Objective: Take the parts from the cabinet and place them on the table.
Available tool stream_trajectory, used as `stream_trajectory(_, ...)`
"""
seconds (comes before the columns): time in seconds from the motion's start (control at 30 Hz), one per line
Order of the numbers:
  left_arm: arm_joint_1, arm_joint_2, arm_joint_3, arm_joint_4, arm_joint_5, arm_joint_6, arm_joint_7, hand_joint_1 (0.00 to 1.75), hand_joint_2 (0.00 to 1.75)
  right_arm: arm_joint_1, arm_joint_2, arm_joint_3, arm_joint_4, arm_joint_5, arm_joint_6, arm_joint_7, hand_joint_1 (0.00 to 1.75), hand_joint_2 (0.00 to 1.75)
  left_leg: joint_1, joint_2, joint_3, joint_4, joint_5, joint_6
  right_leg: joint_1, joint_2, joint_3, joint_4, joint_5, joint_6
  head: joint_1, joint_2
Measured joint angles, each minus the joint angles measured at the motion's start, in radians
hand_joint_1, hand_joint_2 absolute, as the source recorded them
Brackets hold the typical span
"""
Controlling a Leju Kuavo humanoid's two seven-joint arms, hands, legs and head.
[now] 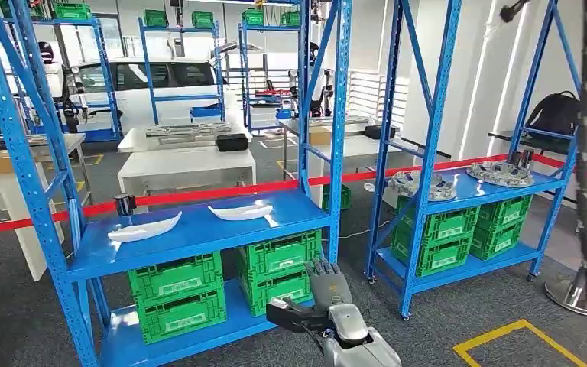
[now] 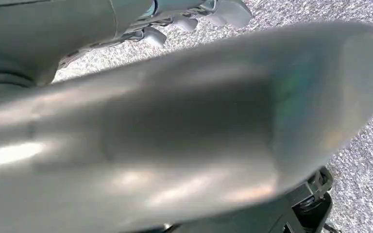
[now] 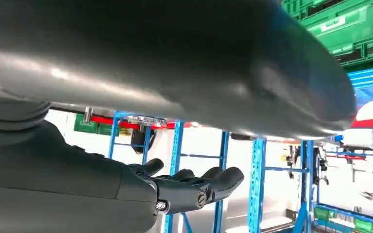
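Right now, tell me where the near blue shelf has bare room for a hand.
Bare blue shelf shows between the two white parts, and in front of them. The level below is packed with green crates. The right hand hangs open.

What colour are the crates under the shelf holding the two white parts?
Green, with pale labels on their fronts; the crates show best in the head view, stacked below the blue shelf.

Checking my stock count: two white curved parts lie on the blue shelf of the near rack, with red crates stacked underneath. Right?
Not quite. The crates beneath are green, not red, as the head view shows. The two white curved parts do lie on the near rack's blue shelf.
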Motion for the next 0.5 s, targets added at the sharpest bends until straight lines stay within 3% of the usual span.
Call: stream_trajectory(0.5, 0.0, 0.0, 0.007, 0.0, 0.0, -0.019, -0.008, 0.0, 0.0, 0.0, 0.0, 0.0, 0.0, 0.01, -0.003, 0.0, 0.0, 0.0, 0.0, 0.0, 0.0, 0.0, 0.0, 0.0, 0.0, 0.0, 0.0, 0.0, 0.0, 0.0, 0.0, 0.0)
